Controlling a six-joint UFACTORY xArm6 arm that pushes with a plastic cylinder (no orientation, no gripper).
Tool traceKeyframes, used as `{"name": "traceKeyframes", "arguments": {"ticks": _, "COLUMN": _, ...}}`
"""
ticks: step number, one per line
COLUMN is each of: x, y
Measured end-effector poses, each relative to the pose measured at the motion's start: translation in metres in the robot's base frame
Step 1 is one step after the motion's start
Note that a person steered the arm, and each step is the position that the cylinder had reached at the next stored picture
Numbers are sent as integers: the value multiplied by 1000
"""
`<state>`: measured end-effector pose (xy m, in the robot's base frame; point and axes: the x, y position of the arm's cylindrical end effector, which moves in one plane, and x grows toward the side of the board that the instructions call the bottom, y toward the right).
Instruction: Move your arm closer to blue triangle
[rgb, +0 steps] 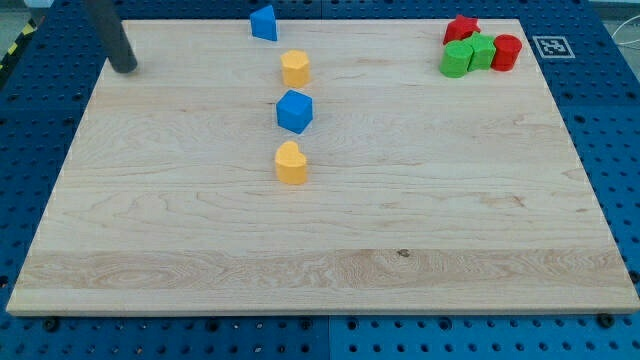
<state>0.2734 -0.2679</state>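
Note:
The blue triangle (264, 22) sits at the top edge of the wooden board (320, 230), left of centre. My tip (126, 68) rests on the board near its top left corner, well to the left of the blue triangle and a little lower. Below the triangle runs a column of blocks: a yellow hexagon-like block (295, 68), a blue cube-like block (295, 111) and a yellow heart-like block (291, 163).
At the top right corner a cluster stands close together: a red star-like block (461, 28), a red cylinder (507, 51), a green block (482, 50) and a green cylinder-like block (457, 60). A marker tag (551, 46) lies beside the board's right edge.

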Motion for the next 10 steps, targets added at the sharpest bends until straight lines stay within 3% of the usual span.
{"name": "traceKeyframes", "arguments": {"ticks": 2, "x": -71, "y": 20}}
{"name": "traceKeyframes", "arguments": {"ticks": 3, "x": -82, "y": 26}}
{"name": "traceKeyframes", "arguments": {"ticks": 5, "x": -82, "y": 34}}
{"name": "traceKeyframes", "arguments": {"ticks": 10, "x": -81, "y": 217}}
